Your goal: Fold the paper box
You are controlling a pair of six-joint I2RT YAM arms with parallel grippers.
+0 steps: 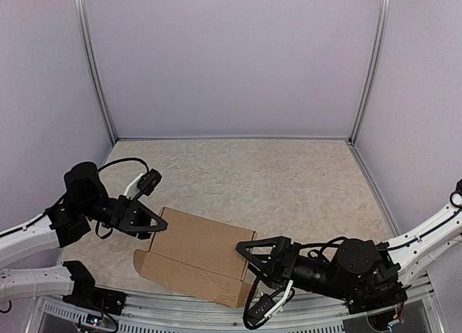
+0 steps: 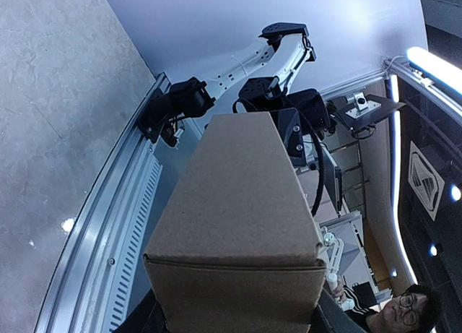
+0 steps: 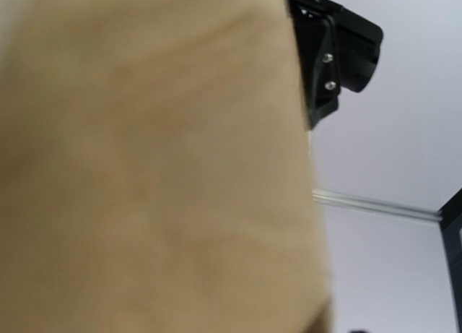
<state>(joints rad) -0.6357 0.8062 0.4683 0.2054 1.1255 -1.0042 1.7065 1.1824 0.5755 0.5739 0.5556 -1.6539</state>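
Observation:
The brown paper box (image 1: 198,250) is held up in the air over the table's front edge, with a small flap sticking out at its left near corner. My left gripper (image 1: 160,225) is at the box's left end. In the left wrist view the cardboard (image 2: 238,203) fills the space between my two dark fingers (image 2: 153,317), and they hold it. My right gripper (image 1: 247,261) is against the box's right end. In the right wrist view blurred cardboard (image 3: 144,167) covers about the left two-thirds.
The metal rail (image 1: 216,304) runs along the near edge under the box. Purple walls and two metal posts (image 1: 97,73) close in the table. A black arm part (image 3: 336,51) shows past the cardboard. A person (image 2: 404,311) is outside the cell.

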